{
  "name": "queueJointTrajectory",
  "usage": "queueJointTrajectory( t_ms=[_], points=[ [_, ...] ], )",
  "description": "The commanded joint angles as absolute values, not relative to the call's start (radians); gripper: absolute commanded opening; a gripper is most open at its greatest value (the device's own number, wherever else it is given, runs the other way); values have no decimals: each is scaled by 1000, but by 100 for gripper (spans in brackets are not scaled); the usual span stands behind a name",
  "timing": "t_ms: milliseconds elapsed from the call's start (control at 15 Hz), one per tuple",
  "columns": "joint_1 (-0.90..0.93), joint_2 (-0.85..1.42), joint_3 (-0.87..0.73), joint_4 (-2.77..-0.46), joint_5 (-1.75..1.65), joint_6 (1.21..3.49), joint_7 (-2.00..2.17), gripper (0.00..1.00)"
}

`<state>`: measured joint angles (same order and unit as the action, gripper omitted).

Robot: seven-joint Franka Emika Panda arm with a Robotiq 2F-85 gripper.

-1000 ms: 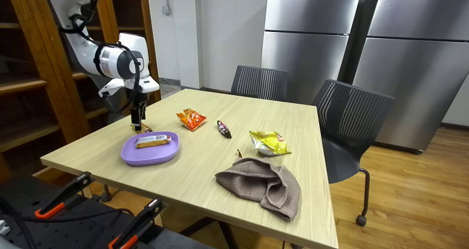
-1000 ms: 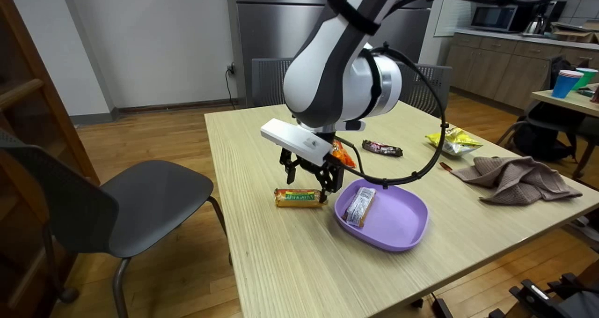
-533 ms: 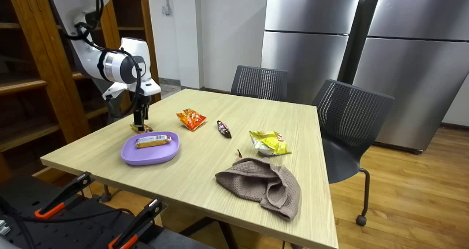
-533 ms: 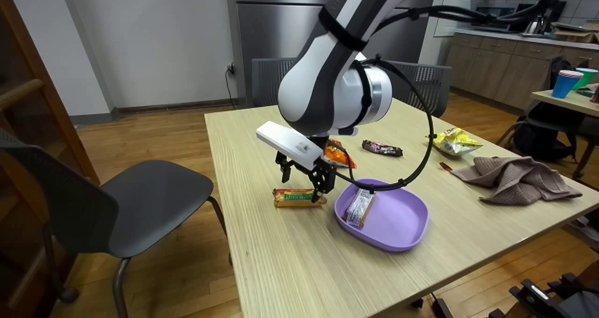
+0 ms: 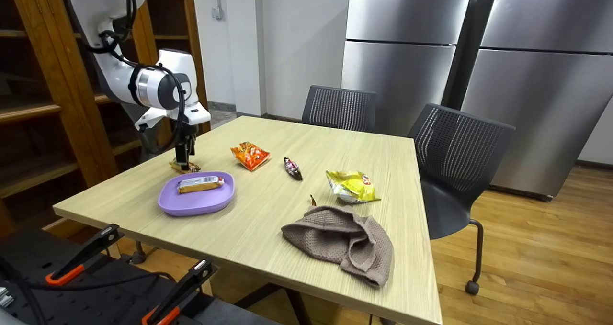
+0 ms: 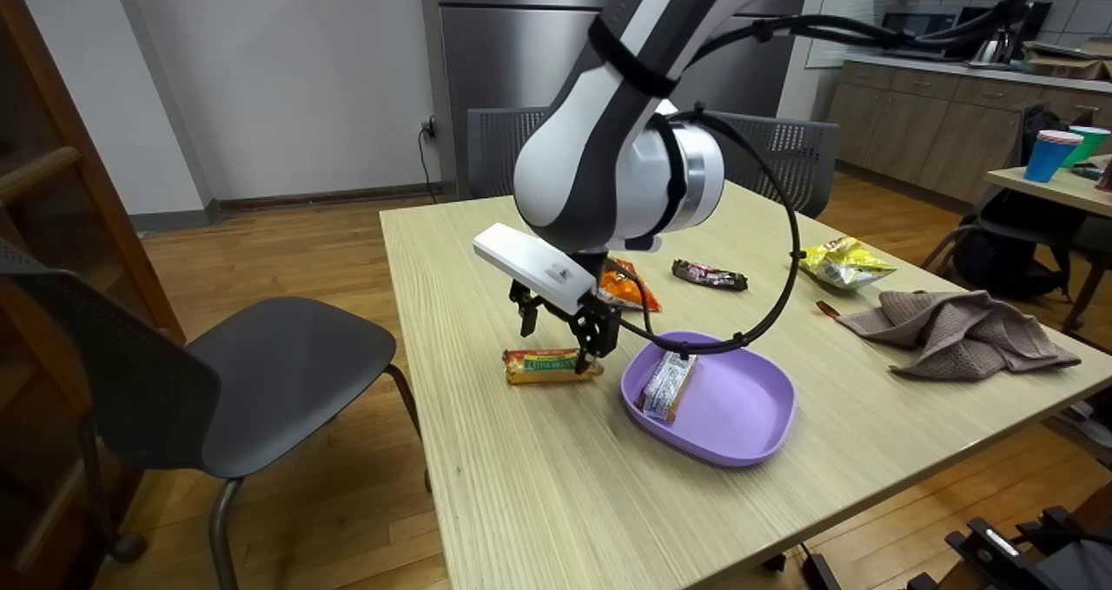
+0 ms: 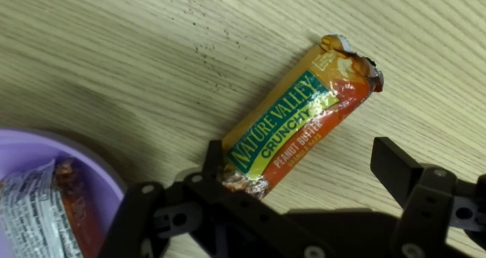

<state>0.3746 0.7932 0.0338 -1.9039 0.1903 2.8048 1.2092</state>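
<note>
On the surface (image 6: 539, 494), left of the purple tray (image 6: 734, 412) in an exterior view, a Nature Valley bar (image 6: 543, 367) lies below the claw (image 7: 300, 153), which gapes wide.

The white-and-gray Franka Emika Panda arm (image 6: 608, 121) bends low near an edge of the table (image 6: 521, 486), its wrist (image 6: 665, 177) ringed by a looping black cable (image 6: 796, 254), its Robotiq gripper (image 7: 297, 149) pointing downward, black fingers (image 7: 395, 168) spread wide.
</note>
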Motion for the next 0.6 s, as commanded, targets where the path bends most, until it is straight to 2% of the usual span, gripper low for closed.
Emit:
queueJointTrajectory(
  t_ms=[0, 533],
  points=[
    [399, 795, 17, -1888, 201, 2809, 1237, 100],
    [464, 768, -29, -1909, 187, 2811, 1305, 100]
  ],
)
